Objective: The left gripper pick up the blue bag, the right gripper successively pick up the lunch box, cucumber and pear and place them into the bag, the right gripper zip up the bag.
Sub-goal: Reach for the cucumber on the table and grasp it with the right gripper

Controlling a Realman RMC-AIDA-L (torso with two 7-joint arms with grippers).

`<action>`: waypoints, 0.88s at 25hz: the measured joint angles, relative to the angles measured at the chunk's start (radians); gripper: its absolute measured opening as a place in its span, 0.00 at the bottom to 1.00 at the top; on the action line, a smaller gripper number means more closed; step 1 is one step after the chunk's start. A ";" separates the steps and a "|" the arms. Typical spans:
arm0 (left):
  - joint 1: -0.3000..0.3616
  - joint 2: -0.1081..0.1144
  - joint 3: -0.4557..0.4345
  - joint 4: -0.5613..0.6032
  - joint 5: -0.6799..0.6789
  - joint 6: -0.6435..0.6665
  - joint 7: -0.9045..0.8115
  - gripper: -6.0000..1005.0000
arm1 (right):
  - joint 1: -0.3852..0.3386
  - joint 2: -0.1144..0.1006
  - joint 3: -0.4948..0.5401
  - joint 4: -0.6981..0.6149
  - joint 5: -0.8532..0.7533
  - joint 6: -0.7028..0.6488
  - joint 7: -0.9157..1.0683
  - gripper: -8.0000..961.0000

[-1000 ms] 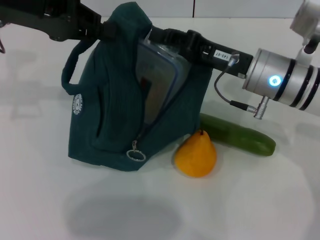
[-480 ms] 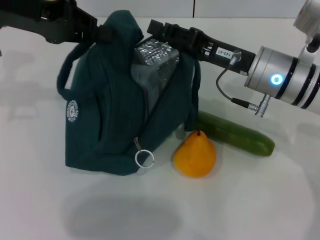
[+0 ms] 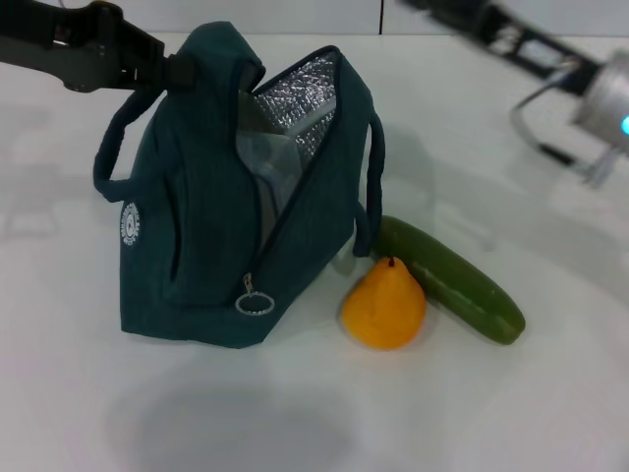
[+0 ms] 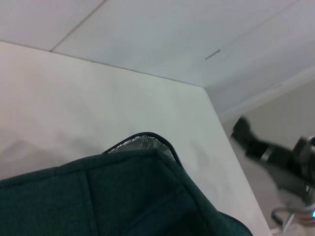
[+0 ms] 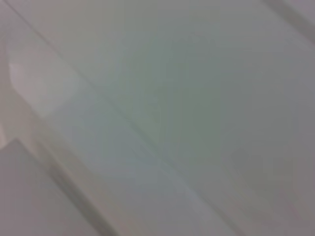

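Observation:
The blue bag [image 3: 197,246] stands upright on the white table, its zipper open and the foil lining [image 3: 300,93] showing. My left gripper [image 3: 173,71] is shut on the bag's top edge. The lunch box [image 3: 267,169] sits inside the bag, only partly visible through the opening as clear plastic. To the right of the bag stands the orange-yellow pear [image 3: 383,305]. Behind the pear lies the green cucumber [image 3: 450,279]. My right gripper [image 3: 462,20] is raised at the top right edge, away from the bag and blurred. The left wrist view shows the bag's fabric [image 4: 123,196].
The zipper's ring pull [image 3: 254,304] hangs low on the bag's front. One loop handle [image 3: 374,182] droops beside the cucumber's end. White table [image 3: 314,413] stretches in front of the bag. The right wrist view shows only a pale wall.
My right gripper has pulled out of the bag and risen to the upper right, leaving the lunch box inside. The bag has shifted a little left, and its mouth has opened wider.

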 joint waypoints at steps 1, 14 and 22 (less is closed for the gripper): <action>0.002 0.002 0.000 0.000 -0.001 0.000 0.000 0.05 | -0.013 -0.024 0.023 -0.003 -0.020 -0.007 -0.008 0.77; 0.001 0.007 0.001 0.000 -0.003 0.001 0.004 0.05 | -0.048 -0.253 0.351 -0.282 -0.963 0.046 0.443 0.92; 0.003 0.007 0.000 0.000 -0.003 0.003 0.004 0.05 | 0.082 -0.197 0.690 -0.493 -1.854 -0.239 0.843 0.92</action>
